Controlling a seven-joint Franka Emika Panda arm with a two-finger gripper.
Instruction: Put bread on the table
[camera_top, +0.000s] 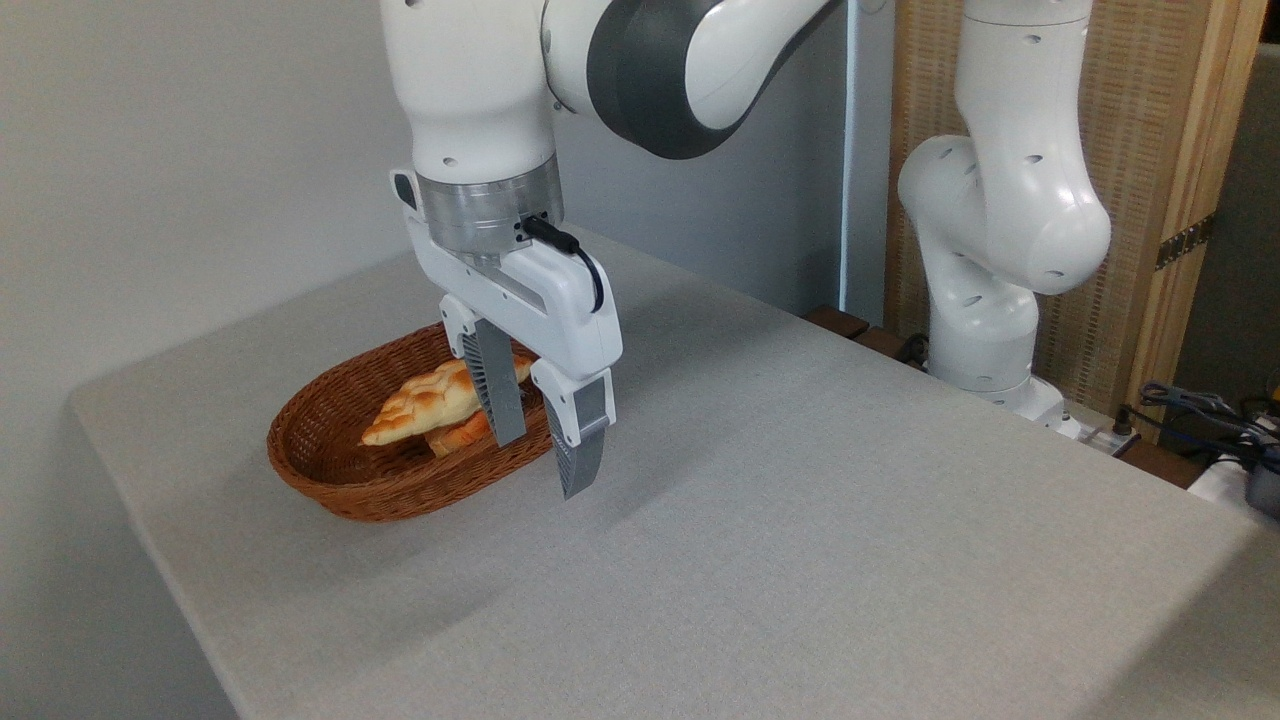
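The bread (425, 400), a long braided golden-orange loaf with pointed ends, lies inside a brown wicker basket (340, 480) on the light grey table (800, 500). My gripper (540, 465) hangs over the basket's right end, open, with nothing between its grey fingers (580, 455). One finger stands in front of the loaf's right part and hides it. The other finger hangs past the basket's right rim. I cannot tell whether the fingers touch the loaf.
A small orange bun (458, 436) lies under the loaf in the basket. The arm's white base (985, 330) stands at the table's far right edge, with cables (1200, 410) beyond it. A wall runs behind the table's left side.
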